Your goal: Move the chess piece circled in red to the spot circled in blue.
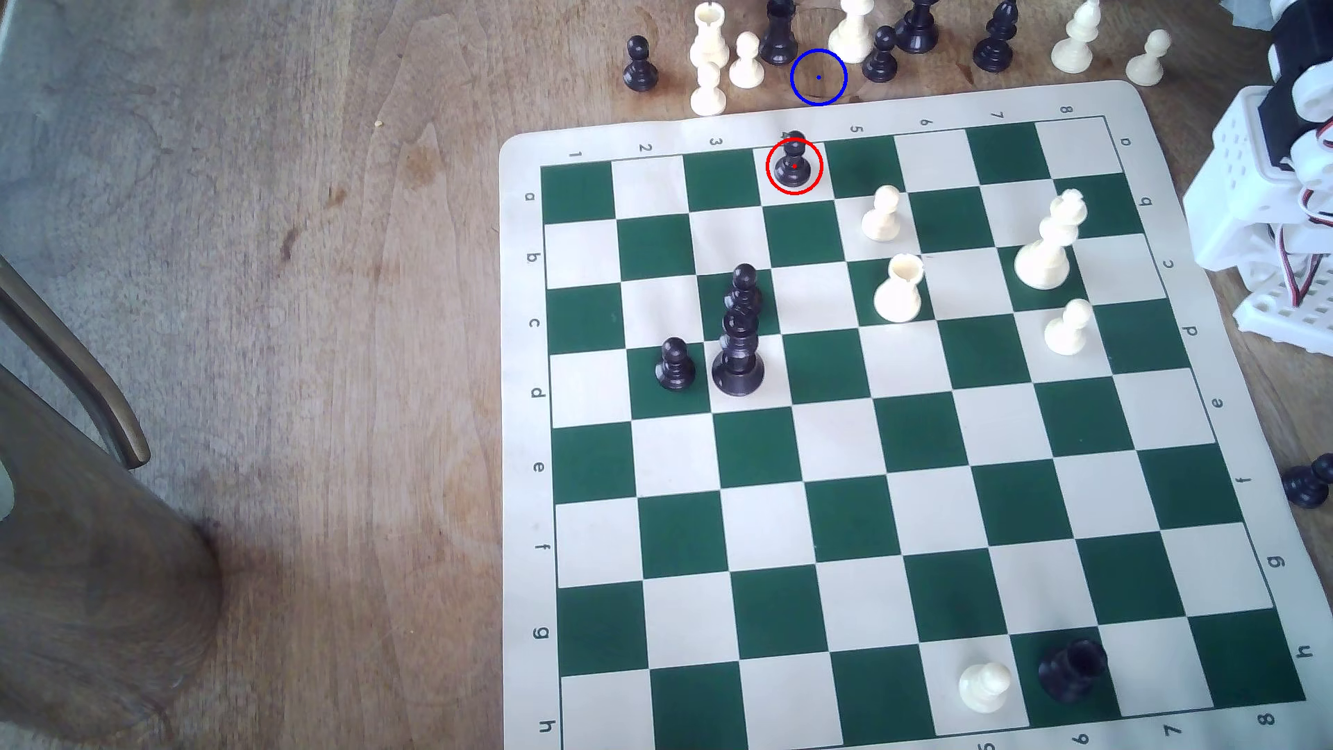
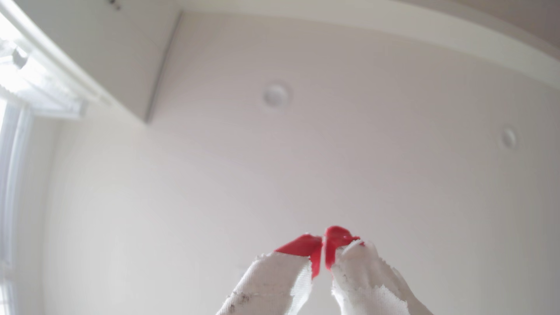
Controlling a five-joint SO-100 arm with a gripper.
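pawn (image 1: pixel 793 162): upright inside red ring, board's far edge row, column 4
spot (image 1: pixel 818 77): bare wood just beyond the board, between spare pieces
gripper (image 2: pixel 323 242): red tips together, empty, facing ceiling

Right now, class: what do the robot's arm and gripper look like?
The arm is white plastic with perforated panels, black parts and red, white and black wires. The gripper has two fingers wrapped in frayed, smudged white cloth tape, ending in red tips.
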